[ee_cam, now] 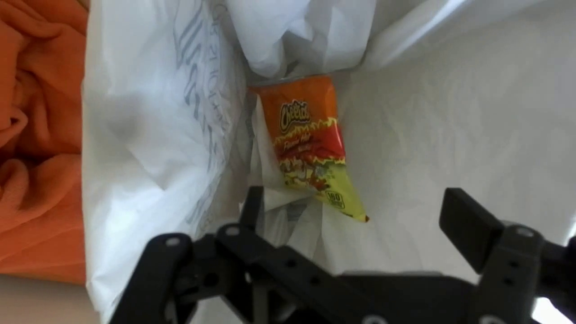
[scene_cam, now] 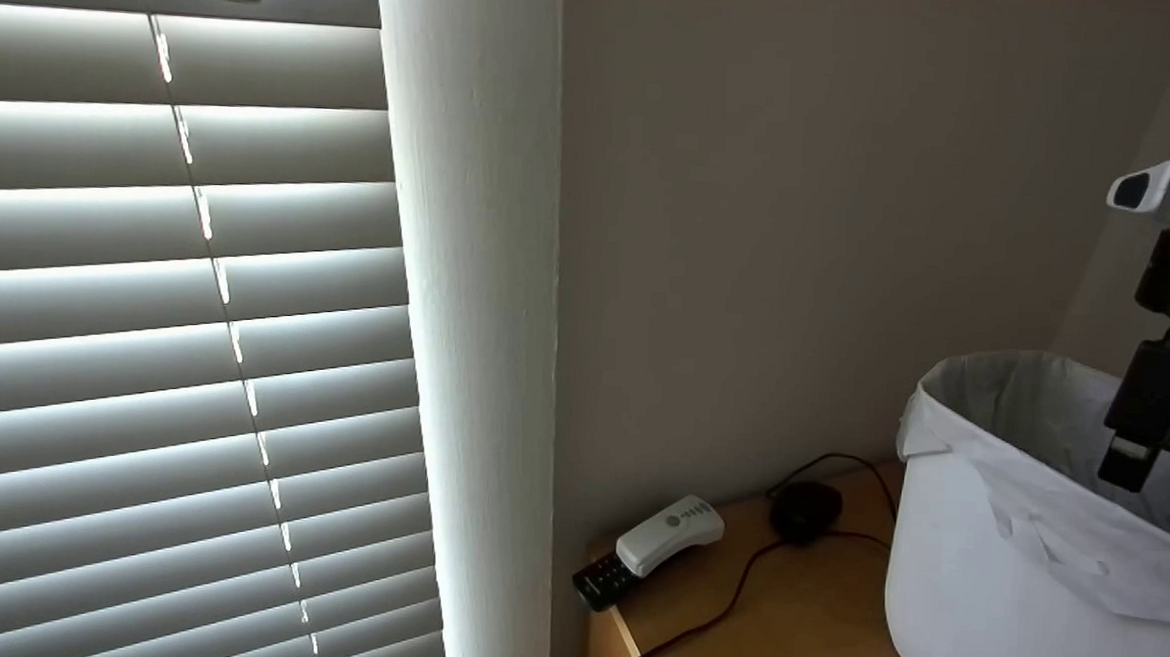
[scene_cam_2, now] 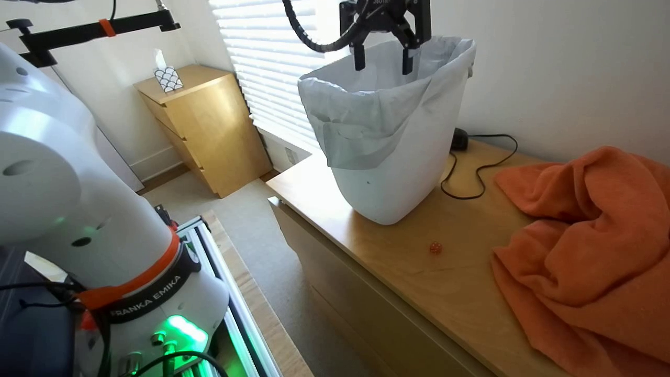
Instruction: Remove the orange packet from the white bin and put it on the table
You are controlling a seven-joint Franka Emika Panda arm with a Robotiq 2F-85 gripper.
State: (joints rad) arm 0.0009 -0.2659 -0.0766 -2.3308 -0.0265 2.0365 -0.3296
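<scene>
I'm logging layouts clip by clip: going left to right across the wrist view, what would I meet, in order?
Orange cloth, orange packet, then the black finger nearer the picture's right edge. Omitted because their places overlap: the white liner and the other black finger.

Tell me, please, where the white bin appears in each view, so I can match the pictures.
In an exterior view: the white bin is at lower right, cut by the right edge.
In an exterior view: the white bin is in the upper part, slightly right of centre.
In the wrist view: its liner, seen from above, fills most of the picture.
Shared landmark: the open gripper, at the white bin's mouth in all three.
</scene>
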